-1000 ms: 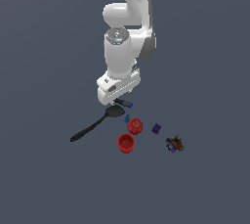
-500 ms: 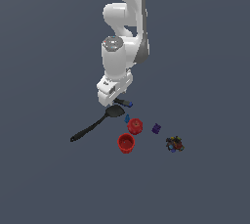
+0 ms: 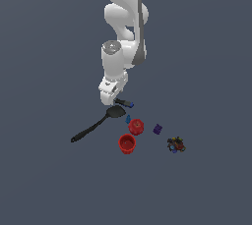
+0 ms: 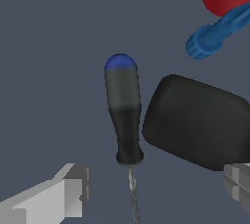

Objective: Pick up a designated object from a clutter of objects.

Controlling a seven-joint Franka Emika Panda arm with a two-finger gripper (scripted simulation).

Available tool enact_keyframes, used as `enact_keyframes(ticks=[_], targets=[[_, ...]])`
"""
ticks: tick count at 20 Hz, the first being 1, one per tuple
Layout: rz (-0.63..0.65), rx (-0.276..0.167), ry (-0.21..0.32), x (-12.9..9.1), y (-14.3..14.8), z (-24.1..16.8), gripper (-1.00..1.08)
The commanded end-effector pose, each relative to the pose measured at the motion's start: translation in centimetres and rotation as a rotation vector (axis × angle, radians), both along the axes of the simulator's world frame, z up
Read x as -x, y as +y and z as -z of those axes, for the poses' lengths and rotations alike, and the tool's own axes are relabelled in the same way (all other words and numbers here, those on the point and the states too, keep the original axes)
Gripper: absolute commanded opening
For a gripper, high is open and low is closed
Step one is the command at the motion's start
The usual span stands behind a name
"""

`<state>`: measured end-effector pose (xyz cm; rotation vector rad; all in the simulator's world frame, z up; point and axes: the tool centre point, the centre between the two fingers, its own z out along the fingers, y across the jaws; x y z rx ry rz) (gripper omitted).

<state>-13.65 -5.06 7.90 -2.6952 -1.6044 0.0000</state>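
Arm: bent downward, wrist lowered over the clutter. Gripper [image 4: 151, 193]: spread wide, nothing held, fingers either side of the screwdriver's shaft. Black spatula [image 3: 93, 128]: blade beside the screwdriver. Screwdriver [image 4: 124, 115]: flat on the table [image 3: 49, 180], blue-tipped handle pointed away.

The hand [image 3: 114, 102] hangs over the screwdriver [image 3: 125, 103], one finger [image 4: 53, 196] either side of its shaft. The spatula [image 3: 96, 126] lies just nearer, its handle running to the exterior view's left. Knob [image 3: 136, 126], cup [image 3: 127, 144] and toy [image 3: 175, 145] sit nearer still, the toy farthest right.
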Motion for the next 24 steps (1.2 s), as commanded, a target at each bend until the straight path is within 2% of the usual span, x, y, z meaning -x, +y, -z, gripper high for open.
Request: enact_keyframes(ticks=[1, 9, 17, 24], targets=[[-0.035, 0.001, -0.002, 0.7, -0.2, 0.5, 1.0], [-0.094, 0.004, -0.003, 2.0, -0.6, 1.4, 1.0], [-0.096, 0.004, -0.002, 2.1, -0.6, 1.7, 1.0], [-0.097, 0.004, -0.002, 2.1, -0.6, 3.8, 1.0]])
